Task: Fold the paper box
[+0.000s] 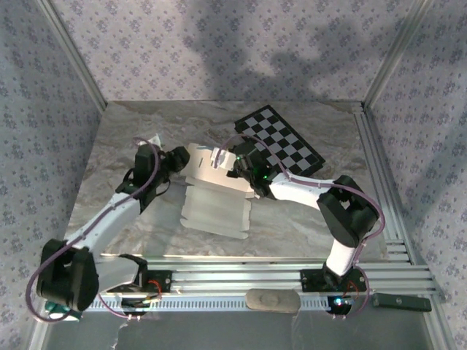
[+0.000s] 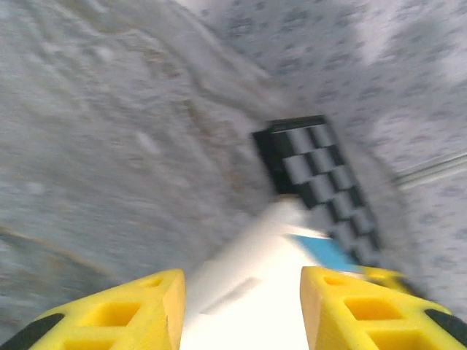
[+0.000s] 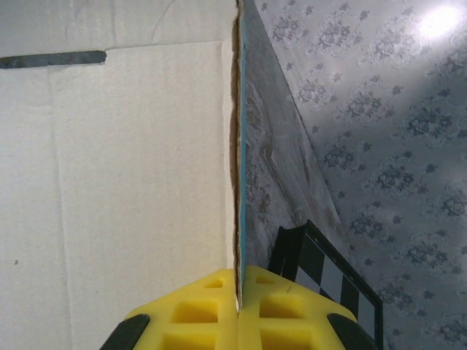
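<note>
Grey marbled table (image 1: 131, 138) is carrying the paper box (image 1: 215, 208) at its middle; likely light, floppy card, best gripped at flap edges. Right gripper (image 3: 237, 281) is pinching one flap; left gripper (image 2: 241, 277) is hovering, jaws apart.

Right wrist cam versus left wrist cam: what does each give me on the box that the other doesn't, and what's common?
Right wrist: the right gripper pinched shut on a panel edge of the paper box, white face left, turquoise sliver along the edge. Left wrist, blurred: the left gripper, jaws apart, white card between them, a turquoise patch beside. Both: the box, the checkerboard beyond it, the table.
</note>
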`<action>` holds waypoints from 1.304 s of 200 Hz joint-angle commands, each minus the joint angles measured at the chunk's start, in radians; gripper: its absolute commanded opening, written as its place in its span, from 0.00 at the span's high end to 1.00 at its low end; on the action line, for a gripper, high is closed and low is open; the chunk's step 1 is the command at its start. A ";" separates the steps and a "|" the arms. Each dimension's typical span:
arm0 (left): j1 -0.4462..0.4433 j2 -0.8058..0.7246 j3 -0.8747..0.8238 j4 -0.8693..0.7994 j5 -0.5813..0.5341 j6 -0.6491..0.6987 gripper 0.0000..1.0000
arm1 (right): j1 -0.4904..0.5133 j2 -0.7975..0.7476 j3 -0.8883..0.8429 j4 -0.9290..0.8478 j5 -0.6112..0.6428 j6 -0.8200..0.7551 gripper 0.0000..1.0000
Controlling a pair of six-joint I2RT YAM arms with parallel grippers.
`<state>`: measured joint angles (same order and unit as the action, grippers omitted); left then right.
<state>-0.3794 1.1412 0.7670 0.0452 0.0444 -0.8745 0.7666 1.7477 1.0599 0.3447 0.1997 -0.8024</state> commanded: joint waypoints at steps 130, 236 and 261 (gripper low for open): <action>-0.079 0.187 0.136 0.050 0.017 -0.612 0.62 | 0.012 -0.073 -0.026 -0.032 0.046 0.118 1.00; -0.088 0.243 0.126 0.126 0.070 -0.625 0.66 | 0.025 -0.079 -0.021 -0.035 0.067 0.132 1.00; -0.094 0.257 0.084 0.201 0.067 -0.663 0.79 | 0.026 -0.078 -0.017 -0.039 0.072 0.149 1.00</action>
<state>-0.4614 1.3800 0.8722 0.1513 0.0792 -1.4929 0.7815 1.6936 1.0409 0.3183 0.2588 -0.6941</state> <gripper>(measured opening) 0.260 0.061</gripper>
